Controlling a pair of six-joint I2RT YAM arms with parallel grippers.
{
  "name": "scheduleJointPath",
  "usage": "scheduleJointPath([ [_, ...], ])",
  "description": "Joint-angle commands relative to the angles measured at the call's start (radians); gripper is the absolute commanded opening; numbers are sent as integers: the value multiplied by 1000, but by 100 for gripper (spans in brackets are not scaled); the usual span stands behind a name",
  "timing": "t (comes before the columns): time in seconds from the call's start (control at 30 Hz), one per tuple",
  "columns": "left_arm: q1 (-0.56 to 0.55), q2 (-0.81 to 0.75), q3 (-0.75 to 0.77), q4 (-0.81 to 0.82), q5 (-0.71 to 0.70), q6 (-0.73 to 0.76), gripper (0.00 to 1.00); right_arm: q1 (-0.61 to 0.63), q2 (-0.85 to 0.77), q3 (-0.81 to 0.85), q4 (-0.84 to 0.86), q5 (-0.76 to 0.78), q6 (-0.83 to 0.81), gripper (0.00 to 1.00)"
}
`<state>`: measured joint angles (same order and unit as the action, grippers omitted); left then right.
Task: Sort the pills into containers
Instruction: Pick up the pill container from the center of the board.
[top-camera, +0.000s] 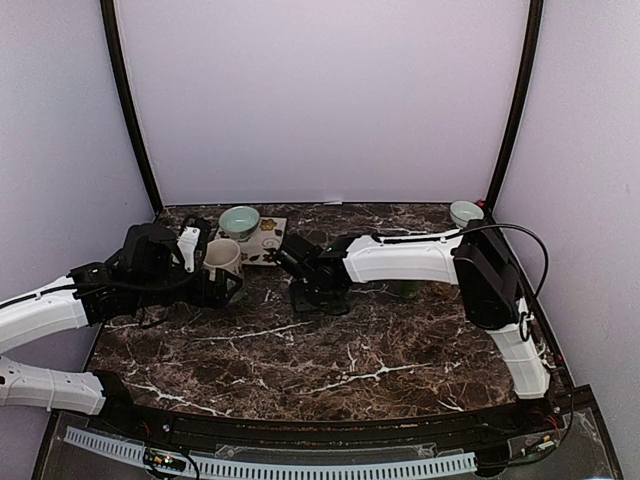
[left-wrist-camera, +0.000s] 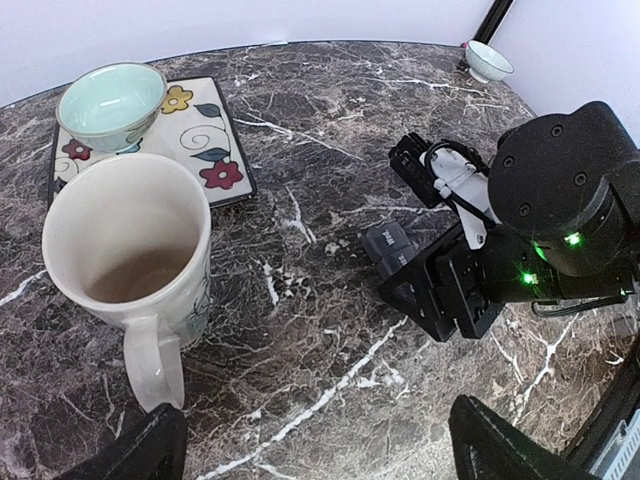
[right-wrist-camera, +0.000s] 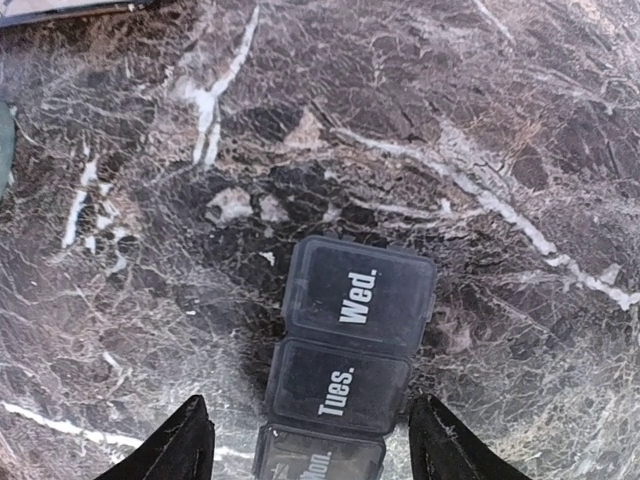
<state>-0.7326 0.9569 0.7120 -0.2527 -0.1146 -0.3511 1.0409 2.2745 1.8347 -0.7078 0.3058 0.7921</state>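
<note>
While scanning from the near edge, find the right arm (top-camera: 410, 258) stretched from the near right corner to the middle of the bench (top-camera: 330, 350), wrist tipped down, with the right gripper (right-wrist-camera: 312, 445) low over the pill box (right-wrist-camera: 352, 335) and its fingers (right-wrist-camera: 185, 445) spread wide, one on each side of the box and clear of both. Find the left arm (top-camera: 45, 310) bent in from the left edge, the left gripper (left-wrist-camera: 318, 452) likewise spread and holding nothing, with the handle of the mug (left-wrist-camera: 125, 255) just ahead of one of its fingers (left-wrist-camera: 150, 450). Count one pill box, lying flat near the middle of the bench: a dark strip of three joined compartments marked Wed., Tues. and Mon., all lids shut. Count one upright white mug, one flowered tile (left-wrist-camera: 205, 135) toward the far left corner, and two bowls: the pale teal bowl (left-wrist-camera: 110, 100) on that tile, the small bowl (left-wrist-camera: 488, 60) in the far right corner. Cannot tell what lies under the dark lids. Lose most of the Mon. compartment at the bottom edge of the right wrist view, and the whole box beneath the gripper from above. Cannot name a small green thing (top-camera: 410, 290) half hidden under the right arm.
</note>
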Motion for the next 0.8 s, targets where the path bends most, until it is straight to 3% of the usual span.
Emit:
scheduleJointPath([
  [0.0,-5,-22,-18,-22,6,12,94,7,29,15,-8,-14,12,65],
  [0.17,-4,-20,-19,-19,6,14,94,7,34,13,-7,-16,10,52],
  [0.37,-4,-6,-14,-7,5,13,94,6,14,-10,-9,-7,-13,28],
  [0.53,-5,41,14,11,26,-17,95,20,-81,-100,37,31,-93,25],
  [0.77,-4,192,145,16,125,-64,95,59,-333,-302,181,76,-249,25],
])
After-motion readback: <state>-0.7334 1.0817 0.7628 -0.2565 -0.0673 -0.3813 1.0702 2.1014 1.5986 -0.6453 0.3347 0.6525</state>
